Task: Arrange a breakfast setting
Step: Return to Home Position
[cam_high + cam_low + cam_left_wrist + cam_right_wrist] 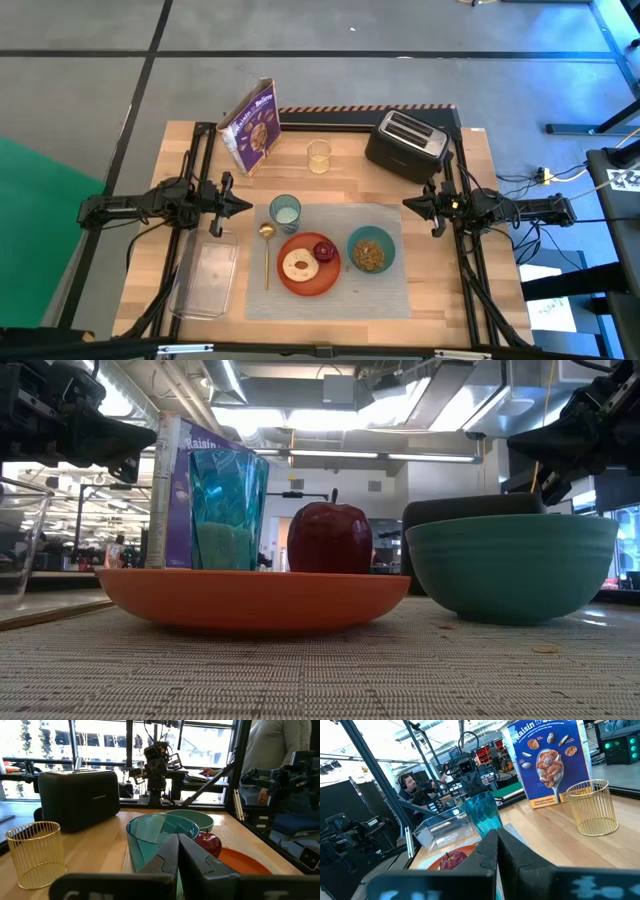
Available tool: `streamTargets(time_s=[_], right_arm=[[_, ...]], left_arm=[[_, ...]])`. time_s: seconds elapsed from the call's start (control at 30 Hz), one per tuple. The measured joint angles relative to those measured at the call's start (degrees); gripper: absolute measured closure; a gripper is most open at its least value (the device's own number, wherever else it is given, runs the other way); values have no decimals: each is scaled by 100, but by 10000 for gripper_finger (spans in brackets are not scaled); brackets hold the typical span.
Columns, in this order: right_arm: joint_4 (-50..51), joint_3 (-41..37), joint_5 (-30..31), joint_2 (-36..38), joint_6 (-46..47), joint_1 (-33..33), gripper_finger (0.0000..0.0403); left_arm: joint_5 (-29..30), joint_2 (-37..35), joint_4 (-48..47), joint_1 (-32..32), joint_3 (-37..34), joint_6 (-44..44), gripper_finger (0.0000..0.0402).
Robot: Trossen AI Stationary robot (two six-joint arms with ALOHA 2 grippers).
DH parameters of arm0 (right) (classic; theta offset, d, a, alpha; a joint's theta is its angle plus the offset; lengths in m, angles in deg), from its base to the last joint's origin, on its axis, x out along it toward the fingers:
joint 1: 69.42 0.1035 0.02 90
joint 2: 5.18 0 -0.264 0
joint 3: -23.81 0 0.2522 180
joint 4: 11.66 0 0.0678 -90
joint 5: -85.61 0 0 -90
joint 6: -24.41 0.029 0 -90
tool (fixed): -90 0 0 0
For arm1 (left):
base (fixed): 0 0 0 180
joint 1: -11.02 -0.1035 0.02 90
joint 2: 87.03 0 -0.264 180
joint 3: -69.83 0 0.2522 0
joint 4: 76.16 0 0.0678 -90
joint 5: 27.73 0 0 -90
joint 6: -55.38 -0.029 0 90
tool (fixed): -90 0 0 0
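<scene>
Orange plate [250, 600] rim hides the bagel at table level, and the bowl [510, 565] wall hides its cereal. From above, the bagel [299, 265] and red fruit [325, 250] lie on the plate, with cereal [370, 256] in the bowl. Both arms reach level inward from the table's sides. The left gripper [247, 206] is closed and empty, near the cup [285, 211]. The spoon [266, 250] lies on the mat [390, 295], left of the plate. The right gripper [406, 205] is closed and empty, near the bowl.

A robotics lab: bare ceiling ducts [195, 395], strip lights [330, 455], taped concrete floor [80, 95], a person [411, 786] in headphones.
</scene>
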State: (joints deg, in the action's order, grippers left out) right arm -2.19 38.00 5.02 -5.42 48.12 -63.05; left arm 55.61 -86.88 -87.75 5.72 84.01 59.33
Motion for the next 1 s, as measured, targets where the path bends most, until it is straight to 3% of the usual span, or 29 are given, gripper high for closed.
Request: streamTargets(time_s=[1.0], right_arm=[[2, 0, 0, -2, 0, -2, 402]], left_arm=[[-1, 0, 0, 0, 0, 0, 401]])
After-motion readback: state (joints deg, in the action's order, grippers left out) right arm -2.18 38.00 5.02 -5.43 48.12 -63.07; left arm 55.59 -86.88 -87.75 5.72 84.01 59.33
